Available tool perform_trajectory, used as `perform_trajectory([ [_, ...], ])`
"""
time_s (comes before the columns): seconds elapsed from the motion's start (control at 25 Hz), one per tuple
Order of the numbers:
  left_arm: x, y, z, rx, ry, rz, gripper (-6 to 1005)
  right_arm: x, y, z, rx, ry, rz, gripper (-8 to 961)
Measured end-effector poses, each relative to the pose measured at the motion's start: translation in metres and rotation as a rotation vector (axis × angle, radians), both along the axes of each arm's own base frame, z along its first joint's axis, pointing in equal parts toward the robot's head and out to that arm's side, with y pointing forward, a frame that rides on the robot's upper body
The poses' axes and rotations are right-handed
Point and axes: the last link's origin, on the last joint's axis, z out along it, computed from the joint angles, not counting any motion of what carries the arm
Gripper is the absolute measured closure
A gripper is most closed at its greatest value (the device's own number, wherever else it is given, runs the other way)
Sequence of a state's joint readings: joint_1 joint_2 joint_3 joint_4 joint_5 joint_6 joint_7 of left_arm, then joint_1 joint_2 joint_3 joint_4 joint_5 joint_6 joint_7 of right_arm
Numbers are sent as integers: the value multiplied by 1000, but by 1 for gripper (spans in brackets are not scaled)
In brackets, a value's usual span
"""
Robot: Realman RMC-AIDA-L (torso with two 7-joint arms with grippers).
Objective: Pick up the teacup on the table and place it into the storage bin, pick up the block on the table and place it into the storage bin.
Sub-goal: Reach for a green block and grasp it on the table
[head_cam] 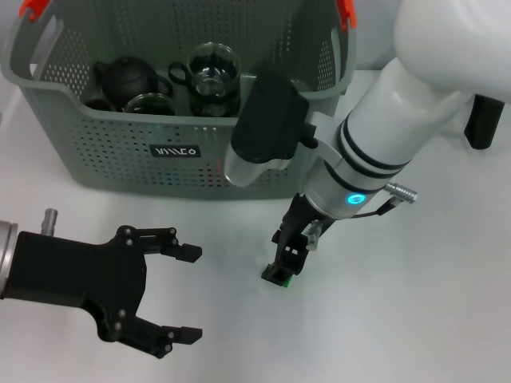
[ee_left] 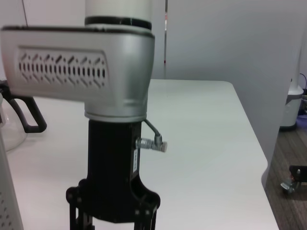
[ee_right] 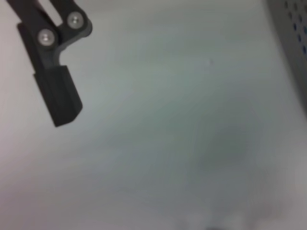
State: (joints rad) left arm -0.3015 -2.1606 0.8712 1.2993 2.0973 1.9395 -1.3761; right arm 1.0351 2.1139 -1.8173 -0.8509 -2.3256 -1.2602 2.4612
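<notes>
- The left gripper (head_cam: 185, 292) is raised over the desk (head_cam: 415, 319) on the robot's left side; its fingers (head_cam: 188, 253) are spread wide and hold nothing
- The storage bin (head_cam: 120, 159) stands at the far side of the desk, beyond both grippers; inside it I see a dark teapot (head_cam: 128, 78) and glass cups (head_cam: 212, 70) (so I judge the teacup part is already done)
- The block (head_cam: 279, 277) is a small green piece on the desk, in front of the bin and right of the left gripper; only a little of it shows, so I cannot tell its long axis
- The right gripper (head_cam: 287, 259) points straight down on the block, with its fingers on either side of it; I cannot tell for sure if they already clamp it
- The relation that matters: the block lies directly between the right fingers, while the left gripper is well apart from it, so the right arm is the nearer one; the bin is behind the block, so the carry, in my judgement, goes up and away from the robot, over the near wall
</notes>
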Motion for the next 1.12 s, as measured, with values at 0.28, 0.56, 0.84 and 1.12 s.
perform_trajectory([
  [0.28, 2, 2, -1, -2, 1, -10, 50, 4, -3, -9, 10, -5, -10, 327],
  [0.56, 0, 2, -2, -5, -3, -1, 50, 10, -7, -14, 22, -18, -31, 329],
  [0.84, -1, 4, -3, 2, -3, 6, 50, 12, -8, -15, 24, -24, -41, 328],
  [1.12, -1, 5, -5, -2, -7, 11, 50, 16, -7, -16, 34, -23, -47, 397],
])
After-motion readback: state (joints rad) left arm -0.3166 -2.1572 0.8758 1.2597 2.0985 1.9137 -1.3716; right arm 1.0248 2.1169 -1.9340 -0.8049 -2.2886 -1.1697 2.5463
